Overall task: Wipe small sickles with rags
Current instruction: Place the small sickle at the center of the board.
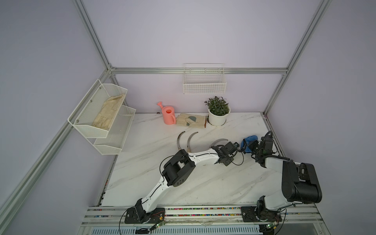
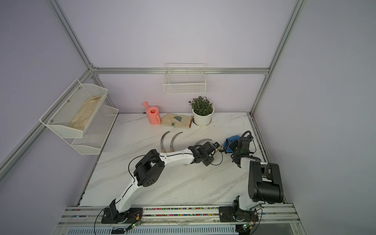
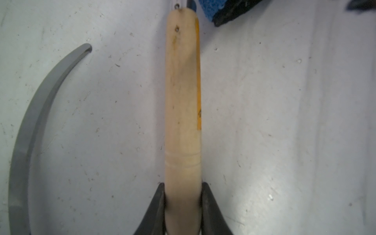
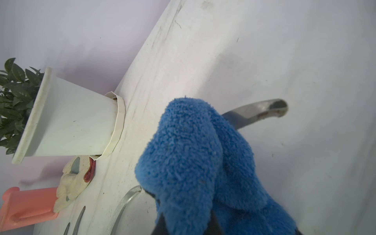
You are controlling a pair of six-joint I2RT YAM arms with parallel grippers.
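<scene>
My left gripper (image 3: 182, 195) is shut on the pale wooden handle (image 3: 182, 101) of a small sickle, which it holds out toward the right arm. My right gripper (image 4: 185, 223) is shut on the blue plush rag (image 4: 193, 152), and its fingertips show on either side of the pinched rag. The rag is bunched over the held sickle's grey blade (image 4: 260, 112), whose tip sticks out past it. In both top views the left gripper (image 1: 237, 146) and the rag (image 1: 249, 142) meet at the table's right side. Another sickle blade (image 1: 220, 141) lies beside the left wrist. Two more sickles (image 1: 181, 140) (image 1: 191, 140) lie side by side mid-table.
A white pot with a green plant (image 1: 218, 117), beige work gloves (image 1: 191, 121) and a pink watering can (image 1: 168, 115) stand along the back edge. A wire basket (image 1: 204, 85) hangs on the back wall. A two-tier mesh rack (image 1: 101, 114) holding a glove is on the left.
</scene>
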